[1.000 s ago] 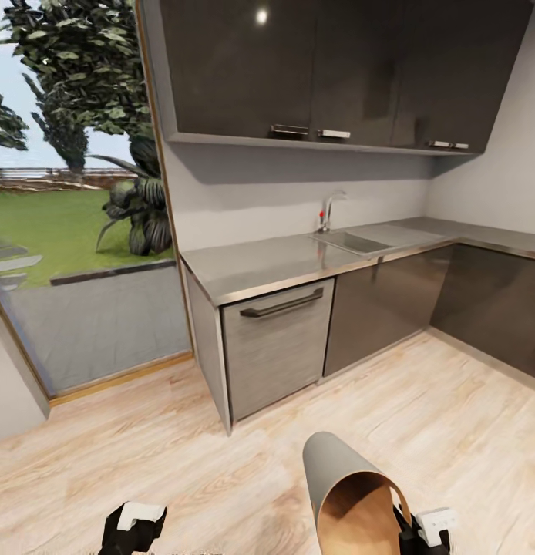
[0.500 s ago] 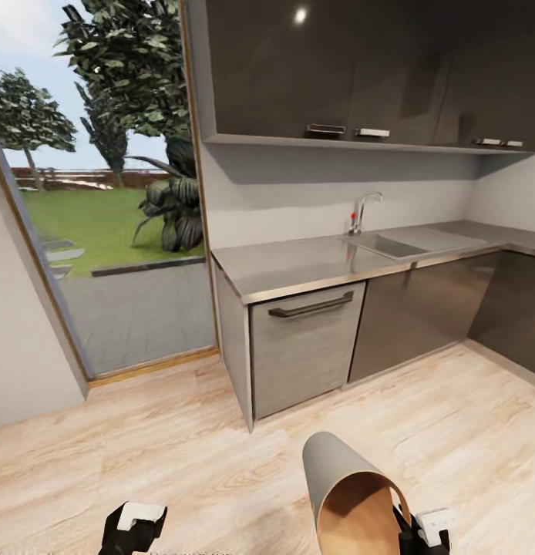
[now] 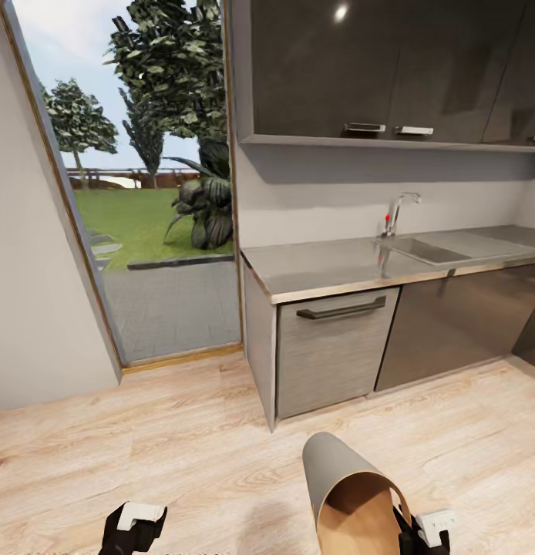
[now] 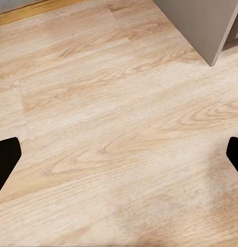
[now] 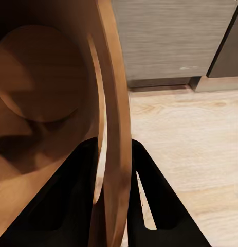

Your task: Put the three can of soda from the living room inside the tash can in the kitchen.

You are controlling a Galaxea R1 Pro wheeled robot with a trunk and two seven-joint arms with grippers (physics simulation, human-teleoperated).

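Leftward camera pan; held bin unchanged. Right claw point(image 5: 114, 193) pinches the rim of the pale-grey, wood-lined tapered tash can point(image 3: 352, 493) at 5 o'clock; left claw point(image 4: 119, 154) released. Cans uncollected.

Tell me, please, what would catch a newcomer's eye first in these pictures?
First, the trash can, low in the head view, tipped so its brown inside faces the camera, its wall pinched by the right hand. Behind it, the steel worktop with its sink runs under dark cabinets, beside a tall window onto a garden.
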